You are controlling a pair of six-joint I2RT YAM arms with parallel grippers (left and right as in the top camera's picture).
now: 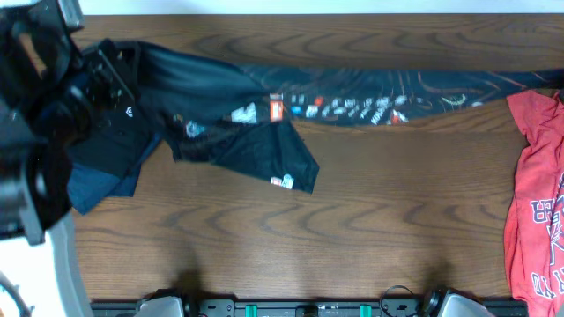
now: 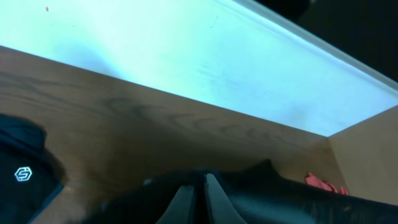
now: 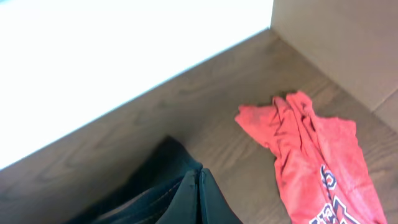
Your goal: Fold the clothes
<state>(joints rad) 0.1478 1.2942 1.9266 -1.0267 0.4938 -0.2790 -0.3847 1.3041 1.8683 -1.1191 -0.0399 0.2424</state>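
The jersey (image 1: pixel 352 101) hangs stretched in a long band in the air above the bench (image 1: pixel 352 229), between the black polo (image 1: pixel 115 132) and the red T-shirt (image 1: pixel 538 202). It looks light, soft and a little slippery, so hem corners or shoulder seams are probably the best places to hold. The left hand (image 2: pixel 200 186) and the right hand (image 3: pixel 199 186) are fully closed, and each seems to pinch its black cloth.

desk (image 1: pixel 352 229): one. garments on or above it: four. black jersey (image 1: pixel 370 97) with sponsor prints: one, across upper frame. black polo (image 1: pixel 123 132) with small white emblem: one, upper left. red t-shirt (image 1: pixel 533 202) with white print: one, right edge. dark blue cloth (image 1: pixel 97 189): one, left side, below polo. gripper count: two, left gripper (image 2: pixel 205 186) and right gripper (image 3: pixel 199 186), one per wrist view.
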